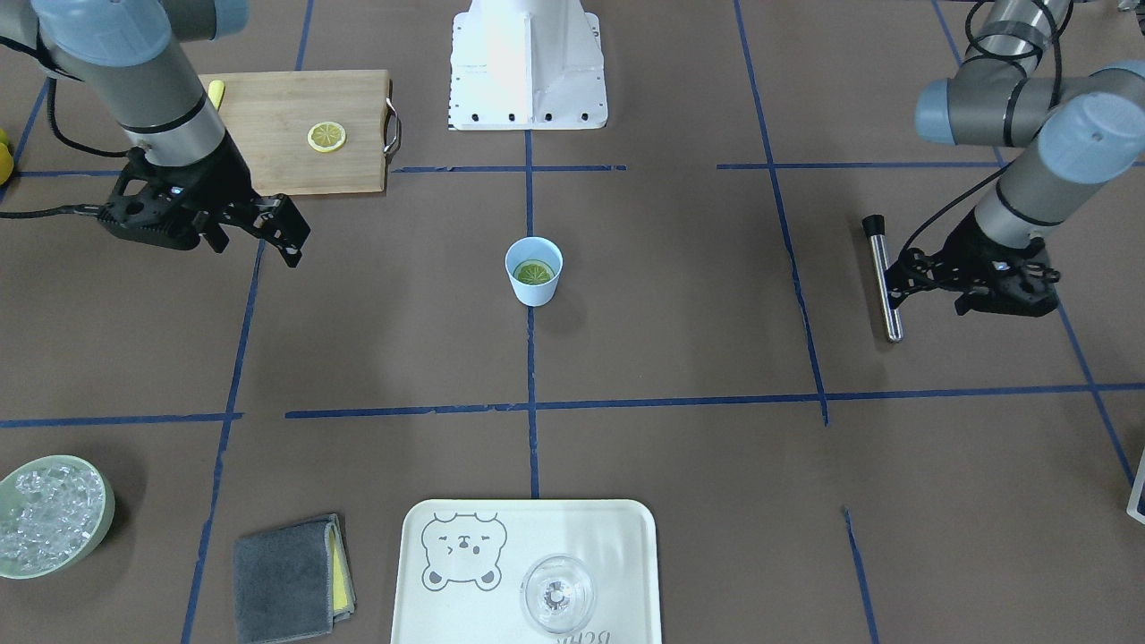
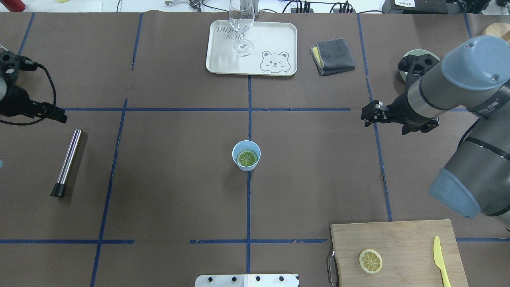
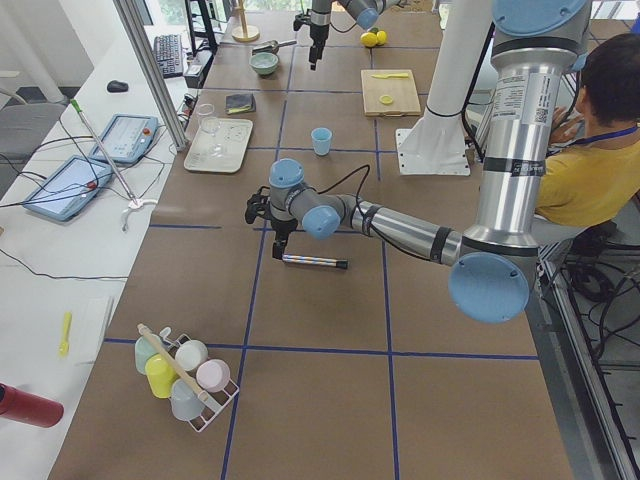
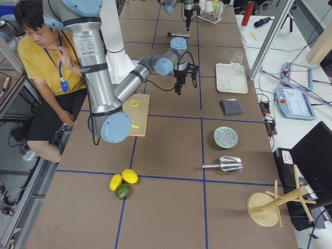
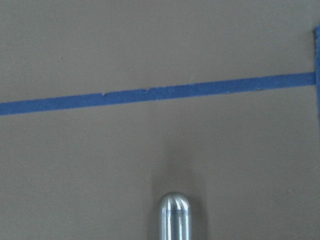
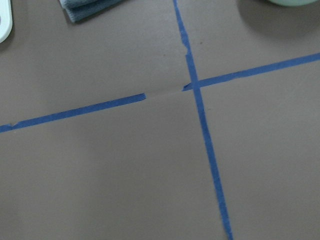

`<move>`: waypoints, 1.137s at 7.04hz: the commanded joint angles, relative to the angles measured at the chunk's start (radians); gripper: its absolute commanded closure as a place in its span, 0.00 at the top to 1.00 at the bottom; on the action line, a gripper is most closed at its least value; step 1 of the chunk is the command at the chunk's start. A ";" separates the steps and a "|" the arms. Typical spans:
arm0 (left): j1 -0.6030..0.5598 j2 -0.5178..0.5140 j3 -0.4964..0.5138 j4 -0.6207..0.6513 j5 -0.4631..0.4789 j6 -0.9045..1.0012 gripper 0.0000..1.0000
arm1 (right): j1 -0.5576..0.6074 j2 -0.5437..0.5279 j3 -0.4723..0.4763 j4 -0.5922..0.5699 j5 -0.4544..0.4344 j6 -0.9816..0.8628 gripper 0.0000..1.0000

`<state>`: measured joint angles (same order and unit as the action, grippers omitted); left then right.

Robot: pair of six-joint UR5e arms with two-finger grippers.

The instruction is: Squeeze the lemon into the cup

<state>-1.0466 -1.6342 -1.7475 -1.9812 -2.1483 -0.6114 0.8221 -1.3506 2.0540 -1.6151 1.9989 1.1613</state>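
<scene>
The light-blue cup stands upright at the table's centre, and it also shows in the overhead view. A lime slice lies flat inside it. A lemon slice lies on the wooden cutting board. My right gripper hangs above bare table between the board and the grey cloth, apart from both; it looks open and holds nothing. My left gripper hovers at the end of a metal rod, looks open and is empty.
A cream tray with a clear stemmed glass is on the side away from the operator. A grey folded cloth and a green bowl of ice lie beside it. A yellow knife lies on the board.
</scene>
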 commanded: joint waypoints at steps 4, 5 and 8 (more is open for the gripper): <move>-0.355 0.131 0.003 0.002 -0.236 0.483 1.00 | 0.292 -0.238 -0.017 0.001 0.112 -0.559 1.00; -0.386 0.131 0.017 0.004 -0.234 0.531 1.00 | 0.366 -0.267 -0.044 0.001 0.154 -0.675 1.00; -0.415 0.145 0.048 0.066 -0.234 0.581 1.00 | 0.534 -0.278 -0.169 0.003 0.358 -0.887 1.00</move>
<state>-1.4569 -1.4847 -1.7045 -1.9616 -2.3831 -0.0383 1.3069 -1.6205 1.9184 -1.6124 2.2784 0.3275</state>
